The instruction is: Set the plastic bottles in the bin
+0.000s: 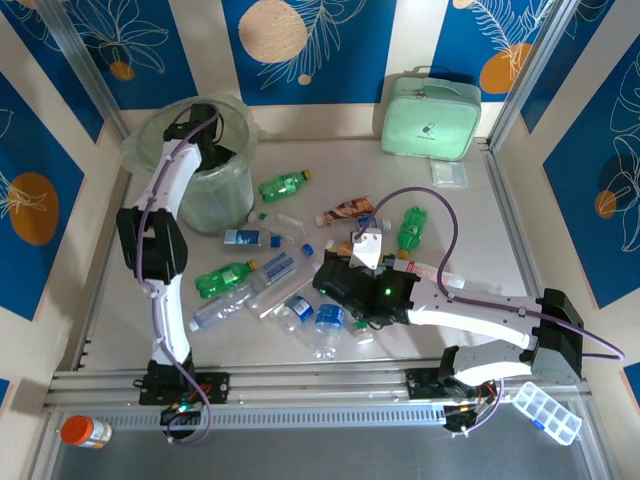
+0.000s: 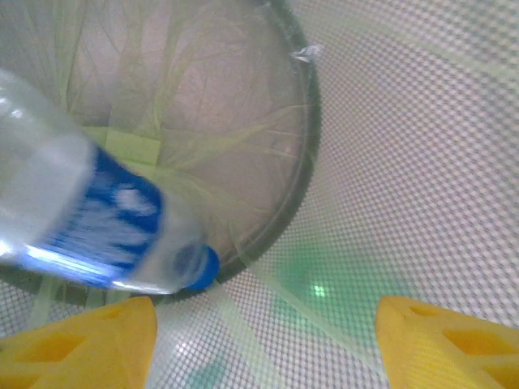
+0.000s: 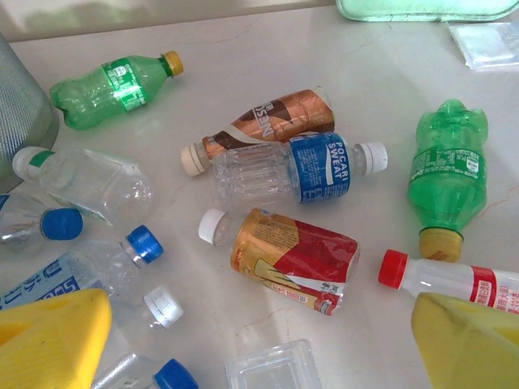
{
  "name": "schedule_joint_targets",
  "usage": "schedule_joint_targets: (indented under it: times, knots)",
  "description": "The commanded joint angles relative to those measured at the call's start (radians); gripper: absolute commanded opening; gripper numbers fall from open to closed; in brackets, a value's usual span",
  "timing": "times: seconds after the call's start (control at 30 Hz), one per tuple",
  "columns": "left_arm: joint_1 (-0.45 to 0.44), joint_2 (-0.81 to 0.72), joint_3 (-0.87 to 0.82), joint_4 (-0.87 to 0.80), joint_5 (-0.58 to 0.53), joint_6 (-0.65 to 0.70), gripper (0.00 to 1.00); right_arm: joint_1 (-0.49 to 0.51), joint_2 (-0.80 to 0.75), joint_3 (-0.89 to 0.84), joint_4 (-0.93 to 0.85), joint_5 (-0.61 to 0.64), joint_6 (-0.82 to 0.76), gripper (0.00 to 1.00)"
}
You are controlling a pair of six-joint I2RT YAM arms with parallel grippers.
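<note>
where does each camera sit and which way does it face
Top external: above and behind, looking down on the table; left arm, right arm.
Left wrist: inside the bin, facing its bottom; open left gripper, blue-labelled bottle.
Right wrist: above scattered bottles, facing down; open right gripper.
Top external and right wrist share the mint-green case.

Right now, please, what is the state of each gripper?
Left gripper: open, a blue-labelled bottle loose inside the bin.
Right gripper: open, holding nothing.
</note>
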Motion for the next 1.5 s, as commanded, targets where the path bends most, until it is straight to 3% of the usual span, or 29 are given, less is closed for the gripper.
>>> schedule_joint_targets:
  times: [0.0, 0.27, 0.43, 0.53, 0.6, 0.77, 0.9, 0.97, 1.07, 1.27, 1.37, 1.47]
  knots:
    - [0.006, -0.104, 0.0, -0.028, -0.007, 0.041, 0.71, 0.006, -0.002, 0.024, -0.012, 0.066, 0.023, 0.96]
    - [-0.046, -0.293, 0.001, 0.006, -0.137, 0.202, 0.69, 0.006, -0.021, 0.007, 0.053, 0.045, -0.05, 0.97]
    - [-0.167, -0.437, -0.046, -0.002, -0.27, 0.317, 0.66, 0.009, -0.066, -0.022, 0.106, 0.029, -0.101, 0.97]
    - [-0.276, -0.575, -0.19, 0.02, -0.4, 0.325, 0.67, 0.011, -0.113, -0.051, 0.129, 0.047, -0.104, 0.97]
    - [-0.341, -0.679, -0.325, 0.072, -0.423, 0.311, 0.67, 0.013, -0.149, -0.07, 0.138, 0.058, -0.105, 0.97]
    - [-0.49, -0.888, -0.642, 0.187, -0.381, 0.3, 0.66, 0.011, -0.218, -0.117, 0.184, 0.071, -0.117, 0.96]
    - [-0.619, -0.984, -0.83, 0.216, -0.424, 0.349, 0.66, 0.007, -0.241, -0.127, 0.143, 0.101, -0.05, 0.96]
    - [-0.66, -0.997, -0.9, 0.214, -0.407, 0.384, 0.66, 0.002, -0.243, -0.127, 0.142, 0.093, -0.051, 0.95]
    - [-0.707, -0.978, -1.0, 0.245, -0.284, 0.463, 0.64, -0.003, -0.24, -0.131, 0.164, 0.079, -0.077, 0.95]
    - [-0.859, -0.957, -1.14, 0.331, -0.226, 0.568, 0.64, -0.029, -0.258, -0.146, 0.162, 0.1, -0.093, 0.95]
    - [-0.886, -0.984, -1.215, 0.441, -0.153, 0.591, 0.64, -0.093, -0.278, -0.145, 0.173, 0.016, -0.158, 0.95]
    - [-0.889, -1.026, -1.273, 0.524, -0.192, 0.61, 0.62, -0.164, -0.359, -0.174, 0.205, -0.179, -0.243, 0.95]
